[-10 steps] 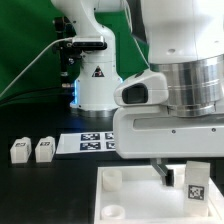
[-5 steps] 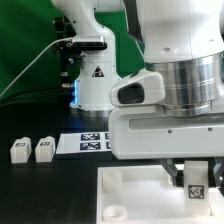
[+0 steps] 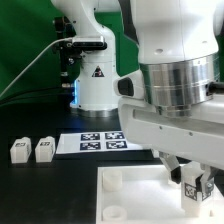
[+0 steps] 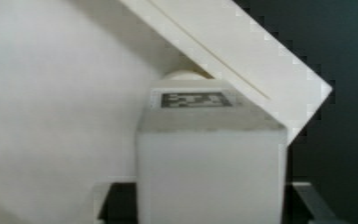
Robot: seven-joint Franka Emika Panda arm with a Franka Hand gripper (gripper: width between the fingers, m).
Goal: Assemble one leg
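While the leg (image 4: 202, 160) fills the wrist view, standing upright between the two dark fingers (image 4: 119, 203) that show at either side of its base, the gripper (image 3: 197, 183) appears clamped on it, jaws pressed against its flanks, with the tagged face turned to the camera. Judging from this, the step in hand is turning the held leg in a socket in the white plate (image 3: 135, 205); in the exterior view it sits over the plate's side toward that view's right, and its foot already rests on the plate. The next move probably calls for opening the gripper and turning it back to grip the leg for another turn. In the wrist view the plate's raised edge (image 4: 247, 60) runs diagonally just behind the leg, so there is little room on that side. Two round sockets stand free toward the exterior view's left. Farther back lie the marker board (image 3: 95, 142) and two spare legs (image 3: 32, 150), well apart from the plate, with open dark table between them.
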